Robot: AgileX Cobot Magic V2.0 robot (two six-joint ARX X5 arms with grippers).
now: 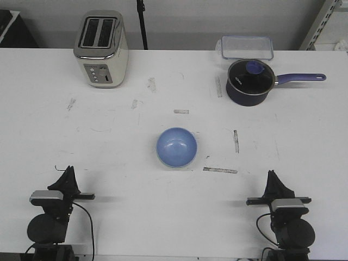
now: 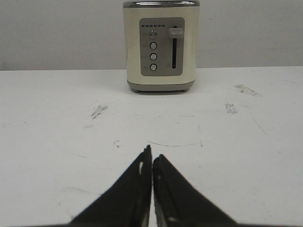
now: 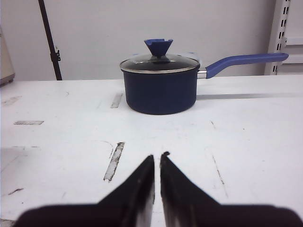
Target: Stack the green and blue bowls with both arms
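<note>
The blue bowl (image 1: 176,147) stands upright in the middle of the table. A thin pale green edge (image 1: 173,167) shows along its near rim, as if the green bowl sits beneath it; little else of the green bowl is visible. My left gripper (image 1: 68,171) (image 2: 151,154) rests at the near left edge of the table, shut and holding nothing. At the near right edge, my right gripper (image 1: 270,174) (image 3: 157,155) is also shut and holds nothing. Both are well away from the bowls, which appear in neither wrist view.
A cream toaster (image 1: 101,49) (image 2: 161,45) stands at the back left. At the back right is a navy saucepan (image 1: 249,81) (image 3: 160,85) with a glass lid and purple handle, and behind it a clear lidded box (image 1: 246,47). Tape marks dot the table.
</note>
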